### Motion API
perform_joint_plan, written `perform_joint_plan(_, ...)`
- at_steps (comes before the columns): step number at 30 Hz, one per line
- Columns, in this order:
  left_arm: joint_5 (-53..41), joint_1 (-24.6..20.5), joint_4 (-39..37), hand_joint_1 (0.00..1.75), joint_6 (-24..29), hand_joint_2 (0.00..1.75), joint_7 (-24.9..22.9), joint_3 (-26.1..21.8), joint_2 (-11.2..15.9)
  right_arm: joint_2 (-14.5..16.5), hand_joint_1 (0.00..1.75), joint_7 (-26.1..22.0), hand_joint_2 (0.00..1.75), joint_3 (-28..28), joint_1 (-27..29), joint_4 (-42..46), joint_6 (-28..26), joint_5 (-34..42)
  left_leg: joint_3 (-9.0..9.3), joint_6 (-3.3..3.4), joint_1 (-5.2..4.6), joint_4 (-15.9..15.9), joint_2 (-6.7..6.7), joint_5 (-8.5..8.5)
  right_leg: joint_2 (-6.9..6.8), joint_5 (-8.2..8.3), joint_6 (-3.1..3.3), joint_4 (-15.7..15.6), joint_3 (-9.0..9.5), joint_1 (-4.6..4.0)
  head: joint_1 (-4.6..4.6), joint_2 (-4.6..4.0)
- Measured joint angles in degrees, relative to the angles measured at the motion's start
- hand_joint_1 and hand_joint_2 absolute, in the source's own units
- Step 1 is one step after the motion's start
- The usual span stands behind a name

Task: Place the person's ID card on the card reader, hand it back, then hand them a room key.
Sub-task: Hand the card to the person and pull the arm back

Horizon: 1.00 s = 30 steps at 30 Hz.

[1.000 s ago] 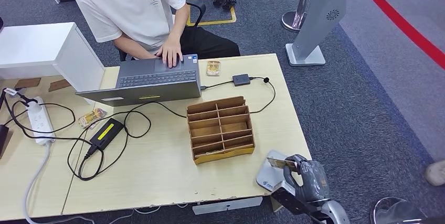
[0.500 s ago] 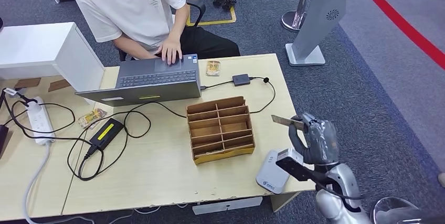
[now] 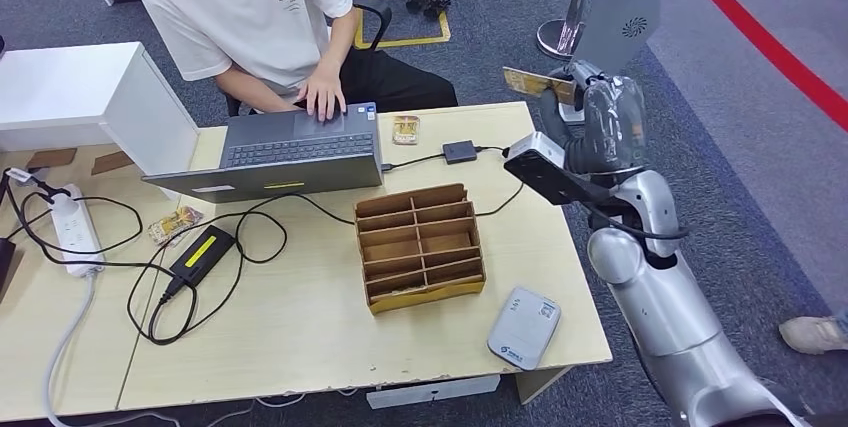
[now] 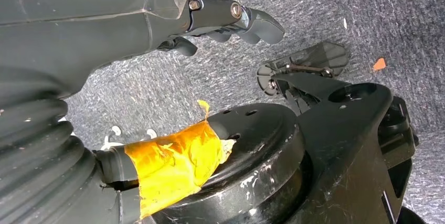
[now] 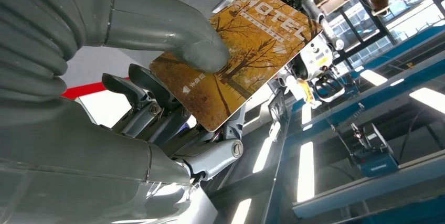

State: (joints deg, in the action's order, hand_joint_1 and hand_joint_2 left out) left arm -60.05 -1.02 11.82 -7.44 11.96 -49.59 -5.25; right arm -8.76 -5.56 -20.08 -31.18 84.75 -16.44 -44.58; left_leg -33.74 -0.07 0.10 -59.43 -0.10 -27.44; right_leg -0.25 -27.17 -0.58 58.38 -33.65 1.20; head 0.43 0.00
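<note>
My right hand (image 3: pixel 597 112) is raised above the far right corner of the table (image 3: pixel 300 327), and it grips a card (image 3: pixel 527 81) between the thumb and the darker fingers. In the right wrist view the card (image 5: pixel 239 51) shows an orange autumn-tree print with the word HOTEL along one edge; the grey thumb (image 5: pixel 173 35) presses on its printed face and the fingers (image 5: pixel 157 111) back it from behind. From the head view I see the card held at a slant, its printed face visible to me, pointing toward the person (image 3: pixel 250 17) seated at the far side of the table. That person has one hand (image 3: pixel 322 99) on the laptop (image 3: pixel 285 152).

The card reader (image 3: pixel 523 326), a pale grey pad with rounded corners, lies near the front right edge of the table, well apart from my right hand, and its top is bare. Between it and the laptop stands a brown cardboard organiser (image 3: pixel 420 245) with several compartments. A second small card (image 3: pixel 405 129) lies on the table just beside the laptop's right end.

My left hand (image 4: pixel 231 19) hangs over grey carpet, its dark fingers curled inward and holding nothing.

A power strip (image 3: pixel 75 232) and a black adapter (image 3: pixel 203 250) with looping cables sit on the left part of the table.
</note>
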Motion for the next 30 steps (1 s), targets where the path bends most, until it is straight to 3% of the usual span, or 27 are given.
perform_joint_plan(9, -2.7, -0.1, 0.0, 0.00, -0.1, 1.75, 0.4, 0.0, 0.1, 0.2, 1.75, 5.3, 1.75, -3.3, -10.8, -8.5, 1.9, -7.1, -0.02, 0.02, -0.01, 0.0, 0.04, 0.03, 0.03, 0.02, 0.01, 0.0, -0.01, 0.01, 0.00, 0.01)
perform_joint_plan(19, -6.8, -0.4, 0.0, 0.00, -0.1, 1.75, 1.3, 1.2, 0.5, 5.2, 1.75, 11.8, 1.75, -10.1, -25.7, -26.9, 1.4, -21.6, -0.01, -0.02, 0.03, 0.0, 0.01, 0.11, 0.02, 0.05, 0.04, 0.0, -0.04, -0.05, 0.00, 0.01)
perform_joint_plan(30, -8.2, -0.4, 0.0, 0.00, -0.3, 1.75, 1.8, 2.5, 0.6, 9.0, 1.75, 13.0, 1.75, -13.3, -30.2, -36.8, 1.2, -24.7, -0.02, -0.03, 0.05, 0.0, 0.02, 0.11, 0.03, 0.05, 0.04, 0.0, -0.04, -0.07, 0.01, 0.01)
